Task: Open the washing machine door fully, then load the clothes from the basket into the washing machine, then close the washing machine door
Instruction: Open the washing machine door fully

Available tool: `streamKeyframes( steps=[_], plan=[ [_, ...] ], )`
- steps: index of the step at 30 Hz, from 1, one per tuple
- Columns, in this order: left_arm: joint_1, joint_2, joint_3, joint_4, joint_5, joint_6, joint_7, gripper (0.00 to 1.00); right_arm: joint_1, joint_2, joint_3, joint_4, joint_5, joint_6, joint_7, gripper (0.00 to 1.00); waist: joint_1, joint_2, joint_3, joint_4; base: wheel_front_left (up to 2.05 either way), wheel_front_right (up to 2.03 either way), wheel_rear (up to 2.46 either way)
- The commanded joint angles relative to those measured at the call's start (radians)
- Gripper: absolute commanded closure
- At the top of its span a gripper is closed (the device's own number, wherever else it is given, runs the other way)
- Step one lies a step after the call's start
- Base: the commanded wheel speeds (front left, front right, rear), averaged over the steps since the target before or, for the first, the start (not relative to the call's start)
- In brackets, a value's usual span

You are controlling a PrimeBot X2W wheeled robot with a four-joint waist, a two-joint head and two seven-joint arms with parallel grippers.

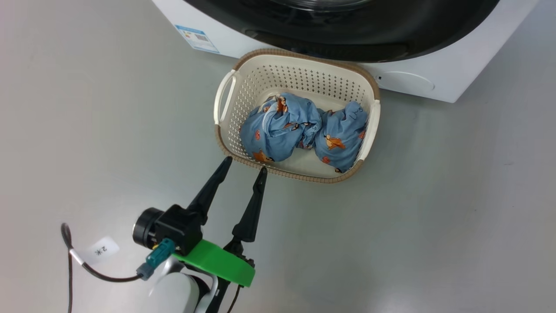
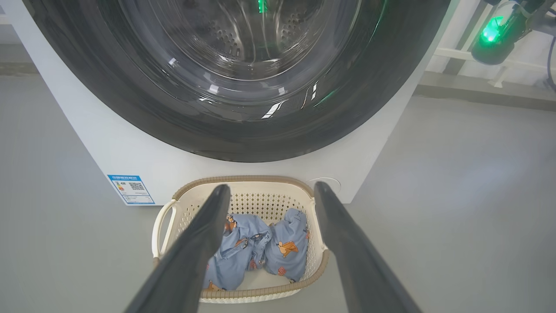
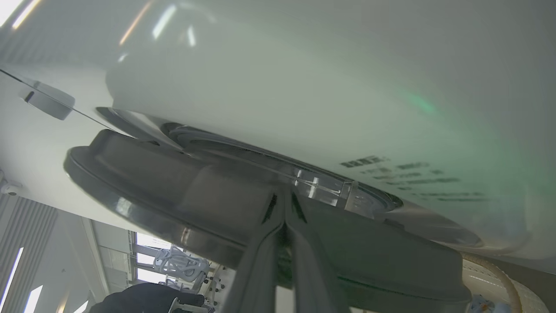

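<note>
- Here, the washing machine door (image 2: 243, 130), a round glossy black ring around a bulging clear glass bowl, fronts the boxy white washing machine (image 1: 434, 82).
- The basket (image 1: 295, 74), cream perforated plastic with a brown woven-look rim, sits on the smooth grey floor (image 1: 434, 217) just before the machine.
- The clothes (image 1: 278, 130), two crumpled light blue printed bundles, lie side by side inside it.
- The left end effector (image 1: 245, 164) hangs released, its tapered dark fingers spread beside the basket's near rim.
- The right end effector (image 3: 286, 208) is clenched, fingertips together at the door's edge.
</note>
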Motion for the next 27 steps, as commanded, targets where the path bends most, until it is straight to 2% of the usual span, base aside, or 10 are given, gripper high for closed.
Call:
streamKeyframes(
  steps=[1, 13, 27],
  plan=[
    [-0.018, 0.014, 0.023, -0.028, -0.011, 0.009, -0.006, 0.00, -0.020, -0.001, 0.003, -0.019, -0.009, 0.009, 0.014, 1.00, -0.0001, 0.0000, 0.009, 0.010, 0.00, 0.00, 0.00],
    [-0.033, 0.014, 0.001, -0.035, -0.022, 0.025, -0.006, 0.00, -0.028, 0.021, 0.026, -0.025, -0.041, 0.009, 0.063, 1.00, -0.0001, 0.0000, 0.005, 0.021, 0.00, 0.00, 0.00],
    [-0.001, 0.014, 0.024, -0.006, -0.001, 0.010, -0.006, 0.00, 0.158, 0.036, 0.113, -0.178, -0.094, 0.009, 0.077, 1.00, -0.0001, 0.0000, -0.098, 0.003, 0.00, 0.00, 0.00]
  ],
)
